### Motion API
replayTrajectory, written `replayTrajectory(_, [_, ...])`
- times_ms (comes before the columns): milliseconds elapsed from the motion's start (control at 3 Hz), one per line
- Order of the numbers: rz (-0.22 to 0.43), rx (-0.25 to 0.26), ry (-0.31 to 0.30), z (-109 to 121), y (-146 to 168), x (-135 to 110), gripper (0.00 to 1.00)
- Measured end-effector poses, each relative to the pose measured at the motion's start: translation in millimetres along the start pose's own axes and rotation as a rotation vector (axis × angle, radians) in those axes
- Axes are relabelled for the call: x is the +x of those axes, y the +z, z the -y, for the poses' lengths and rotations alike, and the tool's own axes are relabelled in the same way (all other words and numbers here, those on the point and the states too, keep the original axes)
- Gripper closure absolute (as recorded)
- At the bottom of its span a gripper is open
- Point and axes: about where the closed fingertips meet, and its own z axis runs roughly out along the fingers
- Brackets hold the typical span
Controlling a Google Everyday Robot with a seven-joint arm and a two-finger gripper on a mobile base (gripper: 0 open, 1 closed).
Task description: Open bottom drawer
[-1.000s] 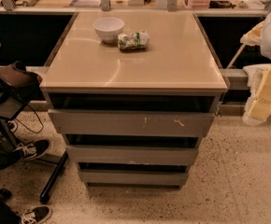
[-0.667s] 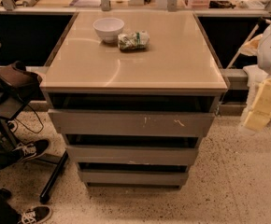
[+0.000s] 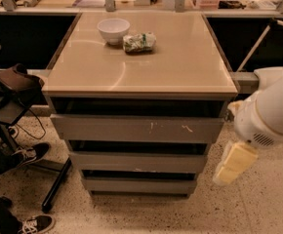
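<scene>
Gripper (image 3: 232, 165) has dropped and swung in towards the cabinet since the earlier frames; before, it hung higher and further out to the side. It now sits just off the cabinet's right edge, about level with the lower two fronts, and shows no contact with them. The gripper is a cream, blocky piece on the end of a rounded white arm (image 3: 271, 113). Whether it is wide or narrow: cannot tell.

Materials:
- The cabinet top (image 3: 146, 67), up and left of the gripper, is glossy beige, flat, with rounded corners.
- The floor (image 3: 258, 208) below the gripper is speckled terrazzo.
- The fronts are flat matte grey slabs with no handles, each with a dark gap above it.

The bottom drawer (image 3: 139, 184) is left of the gripper and slightly lower. It is the lowest front, plain and unmarked, and looks the narrowest.

Counts:
- There are three drawers: the bottom drawer, the middle front (image 3: 137, 162) directly left of the gripper, and the top front (image 3: 136, 129) up-left, which carries pale scratches.
- One round white bowl (image 3: 113, 29) is far up-left on the top.
- One crumpled green-and-white packet (image 3: 139, 42) lies just beside the bowl.
- Two black sneakers with white soles (image 3: 27, 155) are far left.
</scene>
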Motion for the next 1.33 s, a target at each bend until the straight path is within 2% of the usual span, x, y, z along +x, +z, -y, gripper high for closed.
replayTrajectory(333, [-0.021, -0.048, 0.072, -28, 88, 29, 0.0])
replayTrajectory(667, [-0.056, -0.154, 0.174, -71, 184, 73, 0.0])
replayTrajectory(1000, [-0.078, -0.29, 0.285, -109, 259, 115, 0.0])
replayTrajectory(1333, [-0.078, -0.29, 0.285, -109, 259, 115, 0.0])
